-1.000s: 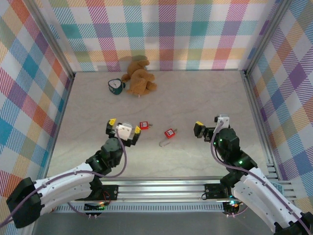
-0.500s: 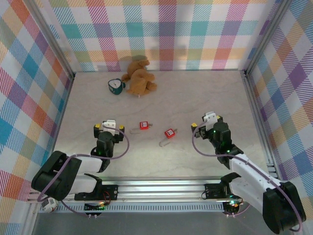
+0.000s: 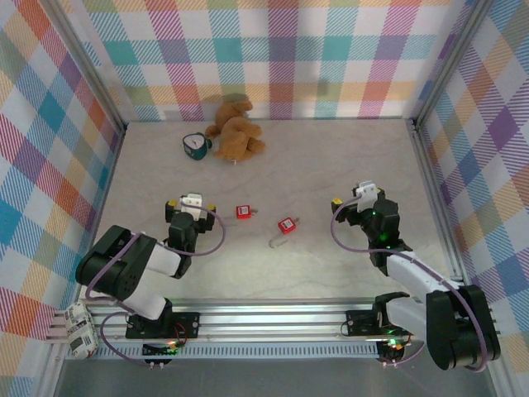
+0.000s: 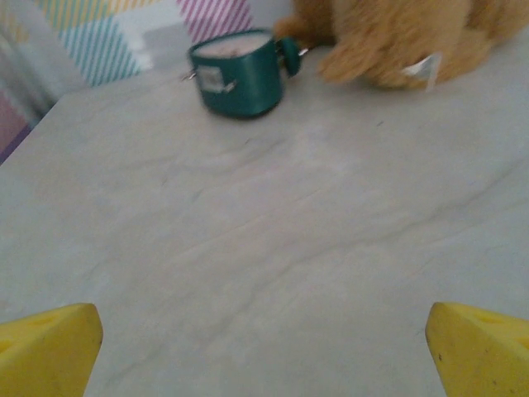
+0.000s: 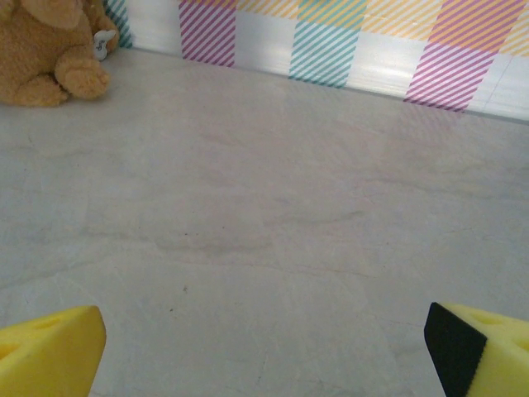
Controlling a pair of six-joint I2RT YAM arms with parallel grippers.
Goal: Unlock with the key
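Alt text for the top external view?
Open, empty left gripper and right gripper flank two red padlocks on a pale table; a teddy bear and green clock sit by the far wall.

Built of black joint housings and white shells on left arm [image 3: 116, 265] and right arm [image 3: 413, 273]. Wrapped in looping purple cables [image 3: 221, 231]. Tipped with yellow foam wedges on left gripper [image 4: 264, 351] and right gripper [image 5: 264, 351], one black-faced.
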